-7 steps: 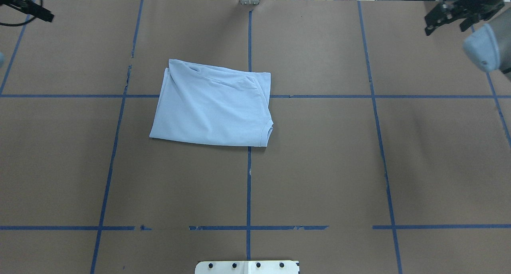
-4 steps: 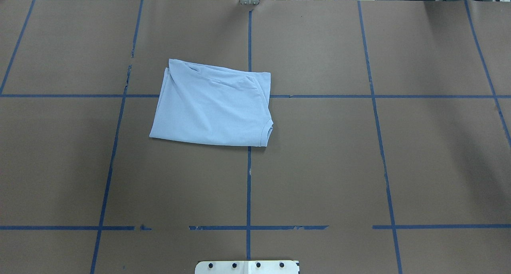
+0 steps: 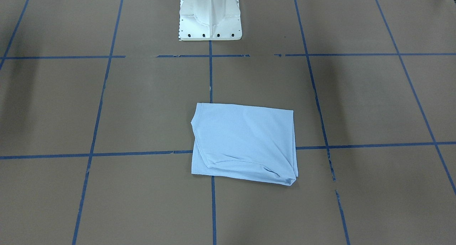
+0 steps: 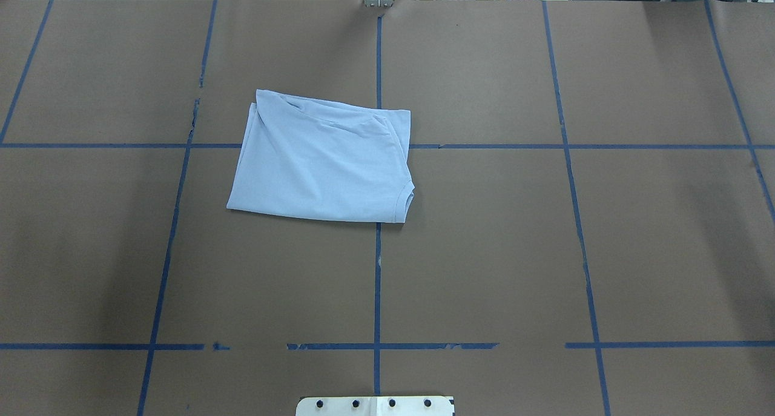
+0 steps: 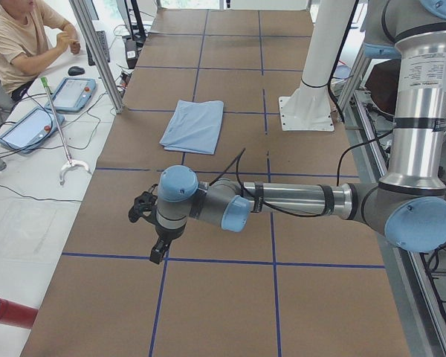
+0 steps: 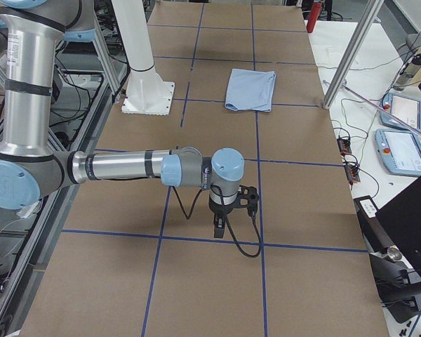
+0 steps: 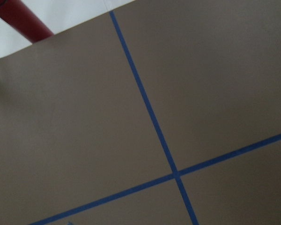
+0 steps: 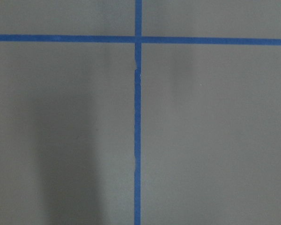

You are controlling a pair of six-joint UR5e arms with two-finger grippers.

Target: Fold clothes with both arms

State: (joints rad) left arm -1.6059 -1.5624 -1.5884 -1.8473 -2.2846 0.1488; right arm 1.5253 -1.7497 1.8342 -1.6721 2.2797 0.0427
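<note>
**Front-facing view:** T-shirt (image 3: 244, 143), light blue, folded to a rough rectangle. It lies flat on the brown counter (image 3: 142, 113), just off centre toward 5 o'clock, over a crossing of blue tape lines (image 3: 107, 154). White pedestal base (image 3: 210, 15) at 12 o'clock, well apart.

**Overhead view:** T-shirt at 10 o'clock of centre.

**Left side view:** left arm (image 5: 297, 199) stretched level. Left gripper (image 5: 157, 249) at 8 o'clock, pointing down, well apart from the T-shirt at 12 o'clock. Whether its fingers are parted cannot be told.

**Right side view:** right arm (image 6: 119, 168) level. Right gripper (image 6: 223, 223) near centre, pointing down. State of its fingers likewise cannot be told.

**Wrist views:** counter and tape lines; red tube (image 7: 23, 18) at 11 o'clock in the left.
</note>
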